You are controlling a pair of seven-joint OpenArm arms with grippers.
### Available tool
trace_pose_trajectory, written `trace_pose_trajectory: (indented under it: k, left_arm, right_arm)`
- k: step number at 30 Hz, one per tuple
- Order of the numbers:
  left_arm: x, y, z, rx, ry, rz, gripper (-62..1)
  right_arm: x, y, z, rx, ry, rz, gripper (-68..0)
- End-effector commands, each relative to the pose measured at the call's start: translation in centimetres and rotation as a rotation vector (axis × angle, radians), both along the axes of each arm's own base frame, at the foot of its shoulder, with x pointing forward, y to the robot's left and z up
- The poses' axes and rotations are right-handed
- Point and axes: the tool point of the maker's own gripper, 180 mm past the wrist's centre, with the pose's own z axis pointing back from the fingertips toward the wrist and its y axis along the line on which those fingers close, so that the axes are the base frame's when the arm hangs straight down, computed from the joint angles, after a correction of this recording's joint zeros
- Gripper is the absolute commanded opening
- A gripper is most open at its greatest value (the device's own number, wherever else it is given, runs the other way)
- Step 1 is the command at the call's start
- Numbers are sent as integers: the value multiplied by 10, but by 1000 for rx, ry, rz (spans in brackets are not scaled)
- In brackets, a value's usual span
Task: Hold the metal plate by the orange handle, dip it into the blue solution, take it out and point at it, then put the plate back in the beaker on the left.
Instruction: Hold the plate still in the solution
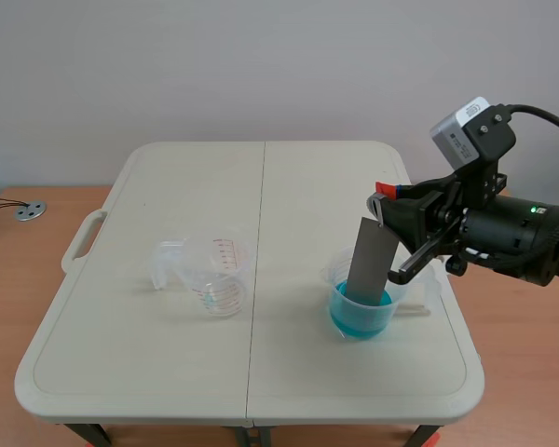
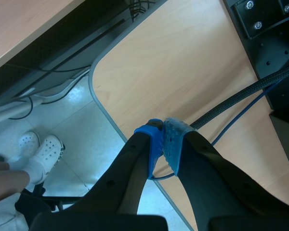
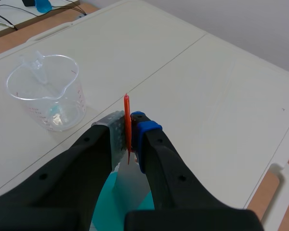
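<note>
On the bench [image 1: 168, 391], right of the empty beaker [image 1: 222, 277], I am dipping the metal plate [image 1: 371, 261] upright into the blue solution [image 1: 359, 321]. It is looking thin, stiff, light and slippery when wet, so my right jaws are pinching only its orange handle [image 3: 127, 120]. My left jaws are sitting closed, holding nothing.
</note>
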Motion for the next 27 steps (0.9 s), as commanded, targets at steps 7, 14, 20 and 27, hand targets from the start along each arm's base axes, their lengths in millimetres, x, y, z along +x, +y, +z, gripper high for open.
trace_pose_trajectory:
  k: [7, 14, 20, 27]
  left_arm:
    - [5, -4, 2, -15, -19, 2, -582]
    - [8, -2, 3, -9, -25, -2, -582]
    - [30, 25, 10, 52, -81, 25, -582]
    - [82, 84, 40, 179, -206, 15, -582]
  right_arm:
    - [3, 9, 36, 31, -106, 33, -662]
    - [1, 17, 65, 30, -190, 57, -662]
    - [-3, 23, 86, 10, -248, 79, -662]
    - [-7, 29, 102, -13, -291, 97, -662]
